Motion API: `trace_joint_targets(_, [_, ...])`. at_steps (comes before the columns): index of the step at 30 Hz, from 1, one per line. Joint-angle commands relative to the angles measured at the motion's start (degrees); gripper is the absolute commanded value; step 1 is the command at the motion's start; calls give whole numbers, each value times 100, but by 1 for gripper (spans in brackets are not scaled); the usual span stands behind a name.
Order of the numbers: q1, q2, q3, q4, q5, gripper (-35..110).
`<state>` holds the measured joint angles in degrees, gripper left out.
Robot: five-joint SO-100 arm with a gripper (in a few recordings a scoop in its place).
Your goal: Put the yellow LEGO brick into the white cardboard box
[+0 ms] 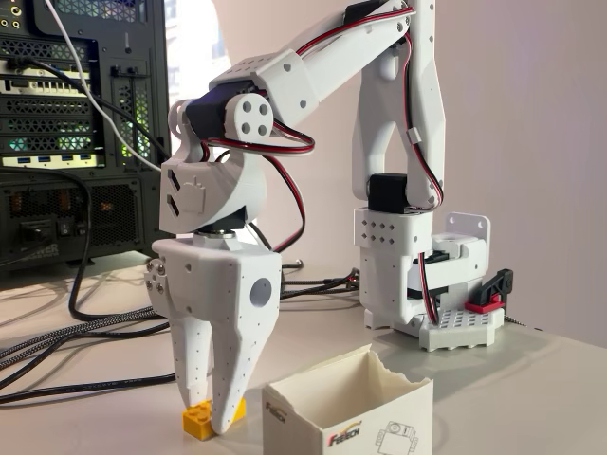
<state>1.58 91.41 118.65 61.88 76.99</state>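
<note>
1 white five-joint arm (379,114) folds down over the pale tabletop (531,379) in the fixed view, and we see its white end effector (211,417) pointing straight down with its tips at the surface. The 2 tapered fingers (194,360) stand close together around the small bright yellow rectangular plastic LEGO brick (201,419), which lies on the tabletop at the lower left of the picture. We see the brick's left end and a sliver of its right end on either side of the finger tips, so the fingers straddle it; the jaws look nearly closed on it, though we cannot tell whether they press it firmly. The brick rests on the surface, not lifted.

Just to the right of the brick stands the small white cardboard box (351,408) with a ragged torn rim, open at the top, bearing a red and black logo and a line drawing on its front. Brick and box are near each other but apart.

Behind, the arm's white base (427,275) sits beside a red and black clamp (490,289). Black cables (76,332) run across the tabletop from a black computer case (76,123) at the left.
</note>
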Motion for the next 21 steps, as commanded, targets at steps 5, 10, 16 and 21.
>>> trace_joint_targets(5, [-26,1204,-756,932,-3568,-9])
trace_joint_targets(10, [-431,1793,-721,1187,-5177,-9])
trace_joint_targets(16, [-1020,2496,-694,1204,-5625,-9])
trace_joint_targets(21, [-1573,2733,-923,1283,-5599,-9])
